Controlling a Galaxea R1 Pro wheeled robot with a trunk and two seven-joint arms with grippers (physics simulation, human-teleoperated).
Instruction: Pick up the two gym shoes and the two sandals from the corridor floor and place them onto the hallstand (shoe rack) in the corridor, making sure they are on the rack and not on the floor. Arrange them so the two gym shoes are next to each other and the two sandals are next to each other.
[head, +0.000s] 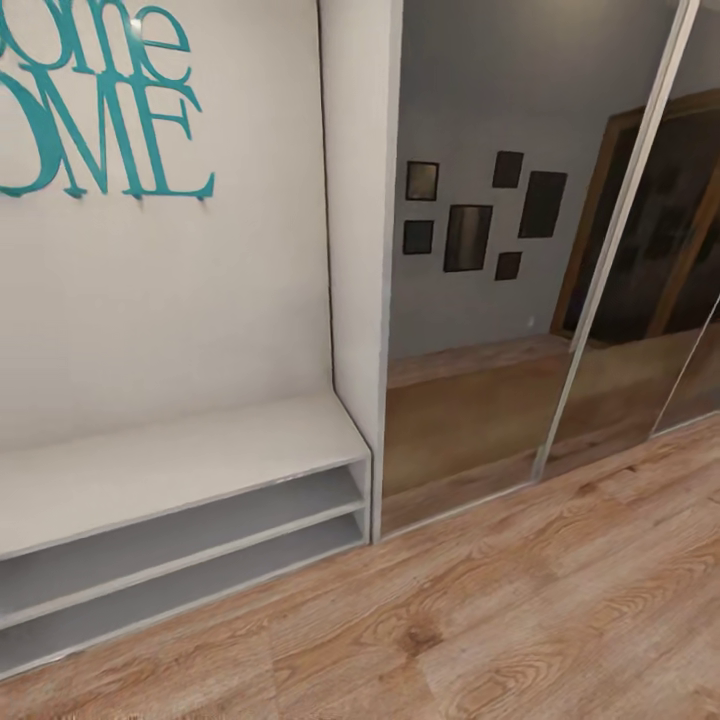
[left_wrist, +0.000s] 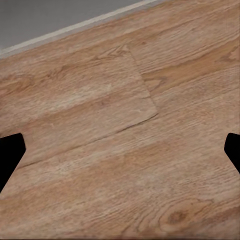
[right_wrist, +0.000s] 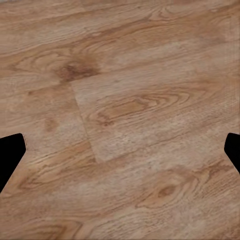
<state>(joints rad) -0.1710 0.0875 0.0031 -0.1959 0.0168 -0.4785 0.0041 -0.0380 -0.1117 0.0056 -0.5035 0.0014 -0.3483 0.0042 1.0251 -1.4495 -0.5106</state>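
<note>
The hallstand (head: 180, 470) is seen at the left of the head view, against a pale wall: a grey-white bench top with two open shoe shelves beneath it. Nothing can be seen lying on the bench top or on the visible parts of the shelves. Teal lettering (head: 95, 100) is mounted on the wall above it. To the right of the hallstand, mirrored sliding doors (head: 480, 260) are seen, with dark picture frames reflected in them. The corridor floor (head: 520, 610) of wood-grain planks is spread in front. In each wrist view the floor is seen between dark fingertips set wide apart: the left gripper (left_wrist: 120, 150) and the right gripper (right_wrist: 120, 150) are both spread and hold nothing.
</note>
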